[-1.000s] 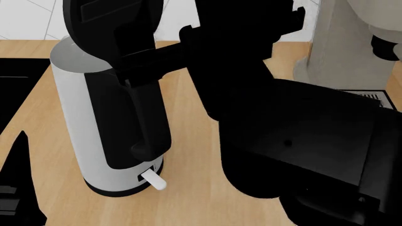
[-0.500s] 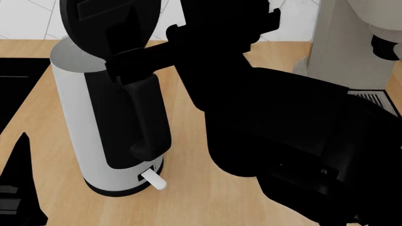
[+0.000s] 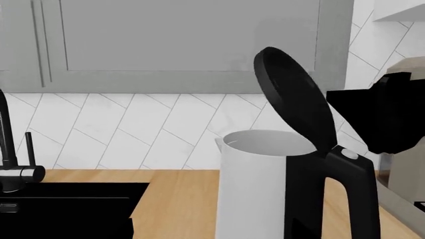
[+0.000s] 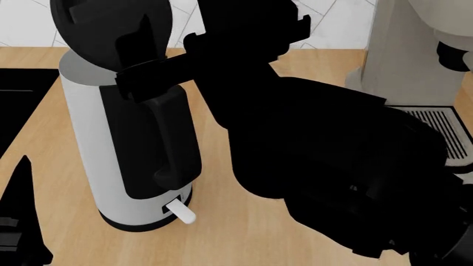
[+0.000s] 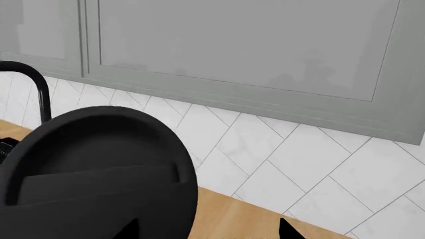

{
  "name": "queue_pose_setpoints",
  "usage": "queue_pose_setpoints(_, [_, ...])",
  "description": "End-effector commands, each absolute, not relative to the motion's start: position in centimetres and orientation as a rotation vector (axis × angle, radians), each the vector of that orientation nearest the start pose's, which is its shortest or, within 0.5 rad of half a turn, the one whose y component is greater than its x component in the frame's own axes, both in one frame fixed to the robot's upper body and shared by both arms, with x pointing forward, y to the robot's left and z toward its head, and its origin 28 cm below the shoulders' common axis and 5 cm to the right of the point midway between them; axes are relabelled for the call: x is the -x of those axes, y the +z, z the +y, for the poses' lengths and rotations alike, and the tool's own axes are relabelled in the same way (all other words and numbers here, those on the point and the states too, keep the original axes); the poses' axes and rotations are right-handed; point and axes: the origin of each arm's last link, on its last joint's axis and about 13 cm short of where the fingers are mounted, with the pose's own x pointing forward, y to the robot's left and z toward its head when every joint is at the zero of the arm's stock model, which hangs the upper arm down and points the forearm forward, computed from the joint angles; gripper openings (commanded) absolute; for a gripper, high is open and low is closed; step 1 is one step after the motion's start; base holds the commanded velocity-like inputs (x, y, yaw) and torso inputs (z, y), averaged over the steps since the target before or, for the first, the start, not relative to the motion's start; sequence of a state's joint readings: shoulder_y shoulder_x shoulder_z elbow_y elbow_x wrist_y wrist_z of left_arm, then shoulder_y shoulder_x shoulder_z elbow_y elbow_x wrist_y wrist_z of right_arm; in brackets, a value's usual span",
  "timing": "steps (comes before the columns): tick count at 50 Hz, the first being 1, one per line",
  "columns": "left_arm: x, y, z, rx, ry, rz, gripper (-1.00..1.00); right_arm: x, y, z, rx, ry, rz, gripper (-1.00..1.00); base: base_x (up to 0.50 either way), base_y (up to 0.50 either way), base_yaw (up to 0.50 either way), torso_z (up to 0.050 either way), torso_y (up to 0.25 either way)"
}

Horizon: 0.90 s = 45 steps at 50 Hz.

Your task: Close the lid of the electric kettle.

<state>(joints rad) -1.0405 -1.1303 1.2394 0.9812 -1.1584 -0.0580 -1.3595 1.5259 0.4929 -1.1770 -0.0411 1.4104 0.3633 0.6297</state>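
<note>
The white electric kettle [image 4: 81, 138] stands on the wooden counter with its black handle facing me. Its round black lid [image 4: 96, 27] stands open, tilted over the mouth. My right gripper [image 4: 137, 58] is open at the lid's back, one finger lying across it above the handle's top. In the right wrist view the lid [image 5: 99, 169] fills the left side, around the left fingertip. The left wrist view shows the kettle [image 3: 256, 184], the raised lid [image 3: 292, 99] and a white button [image 3: 349, 155]. My left gripper [image 4: 19, 233] hangs open and empty, low at the counter's left.
A grey coffee machine [image 4: 414, 50] with a slotted drip tray [image 4: 443, 127] stands at the right. A black sink [image 4: 15, 105] lies left of the kettle, with a faucet [image 3: 7, 149]. Tiled wall and grey cabinets are behind.
My right arm has moved left, and the lid has shifted left with it, tipping further over the kettle's mouth. The left gripper has not moved.
</note>
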Motion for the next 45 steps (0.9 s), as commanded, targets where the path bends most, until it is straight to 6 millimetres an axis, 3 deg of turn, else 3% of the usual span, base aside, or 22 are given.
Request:
queue_pose_setpoints(1, [-14.6, 21.9, 21.2, -0.002, 0.009, -0.163, 1.00, -31.6, 29.9, -3.1, 0.085, 0.437, -0.096, 1.00, 0.00, 0.00, 0.00, 0.000, 0.000])
queue_pose_setpoints(26, [-14.6, 21.7, 21.1, 0.003, 0.007, -0.160, 1.00, -33.1, 29.8, -2.9, 0.078, 0.433, -0.069, 1.00, 0.00, 0.00, 0.00, 0.000, 0.000])
queue_pose_setpoints(37, [-14.6, 21.7, 21.2, 0.003, 0.010, -0.162, 1.00, -32.9, 29.6, -3.2, 0.065, 0.424, -0.073, 1.00, 0.00, 0.00, 0.00, 0.000, 0.000])
queue_pose_setpoints(45, [-14.7, 21.8, 21.3, 0.004, 0.013, -0.162, 1.00, -31.5, 30.9, -3.8, 0.053, 0.417, -0.116, 1.00, 0.00, 0.00, 0.00, 0.000, 0.000])
